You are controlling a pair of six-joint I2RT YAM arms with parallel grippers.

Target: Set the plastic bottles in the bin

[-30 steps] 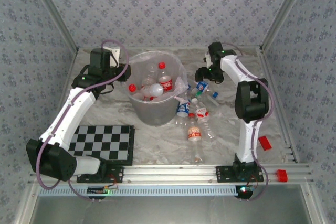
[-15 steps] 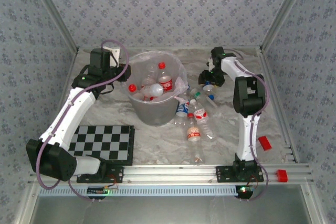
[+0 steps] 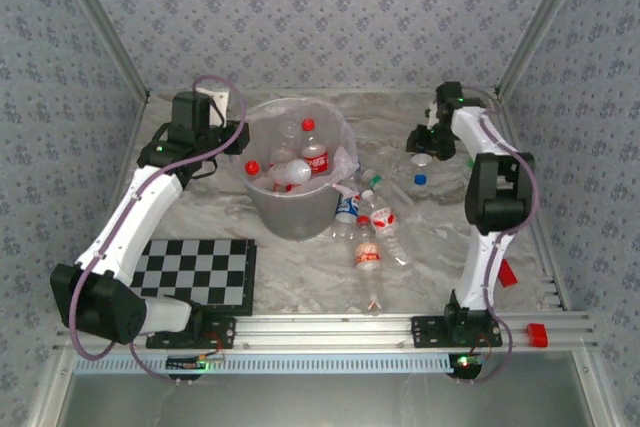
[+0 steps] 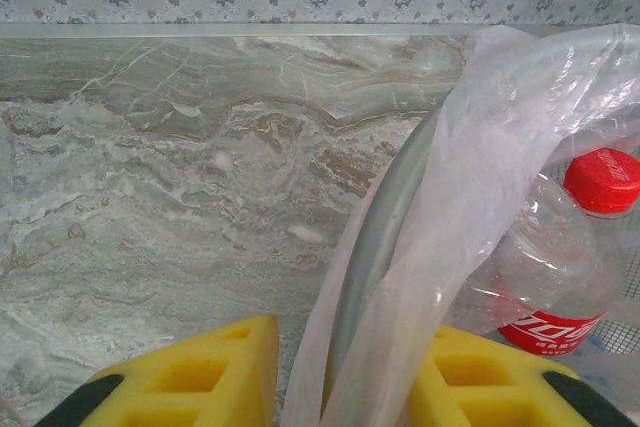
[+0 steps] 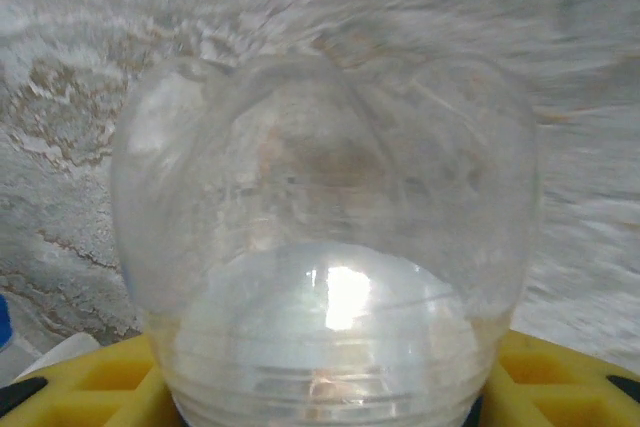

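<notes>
Right end effector is clamped on a clear bottle. The wrist view has the bottle's rounded end bulging between the yellow fingers. It sits at the far right of the table, well apart from the bin.

Left end effector is closed on the bin's left rim, one yellow finger on each side of the grey wall, with the bag pinched in.

Bin is far centre and already has several bottles in it. One with a red cap and red label stands tallest, across the bin from the rim grip.

Between the bin and the right arm is a loose heap of bottles lying flat. A blue-label one is touching the bin wall. Another with a blue cap lies just below the right end effector.

Further out, a checkerboard mat is at near left. One red block is beside the right arm, and a second is on the front rail.
</notes>
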